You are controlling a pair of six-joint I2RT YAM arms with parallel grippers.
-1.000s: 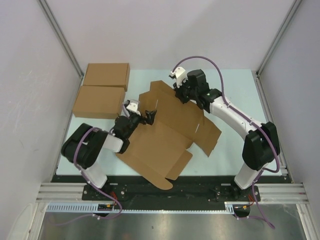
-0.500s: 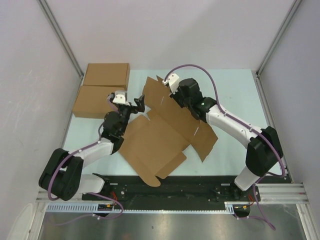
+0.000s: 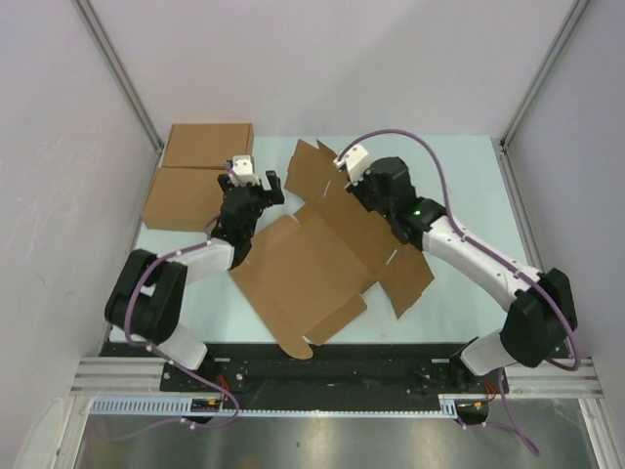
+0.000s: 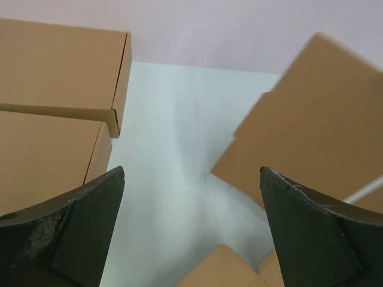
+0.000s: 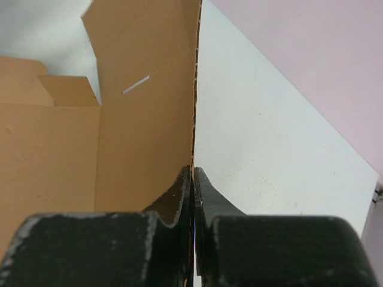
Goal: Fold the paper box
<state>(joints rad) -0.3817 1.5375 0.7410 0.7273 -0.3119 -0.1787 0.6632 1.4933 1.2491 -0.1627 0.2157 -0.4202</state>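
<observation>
The paper box (image 3: 311,264) is a large die-cut brown sheet with tabs and slits, lying mostly flat in the middle of the table. Its far panel (image 3: 317,176) is lifted upright. My right gripper (image 3: 344,186) is shut on the edge of that raised panel; in the right wrist view the cardboard edge (image 5: 195,89) runs straight into the closed fingers (image 5: 192,179). My left gripper (image 3: 256,189) is open and empty, just left of the sheet's far corner. In the left wrist view, bare table lies between its fingers (image 4: 90,203) and the sheet (image 4: 311,131) is at the right.
Two made-up flat brown boxes (image 3: 207,147) (image 3: 193,198) lie at the far left of the table, close to my left gripper; they also show in the left wrist view (image 4: 60,66). Grey walls and frame posts enclose the table on three sides.
My left arm moved away from the sheet's left edge and swung back toward the two boxes. My right gripper kept its grip and lifted the far panel; the sheet shifted slightly.
</observation>
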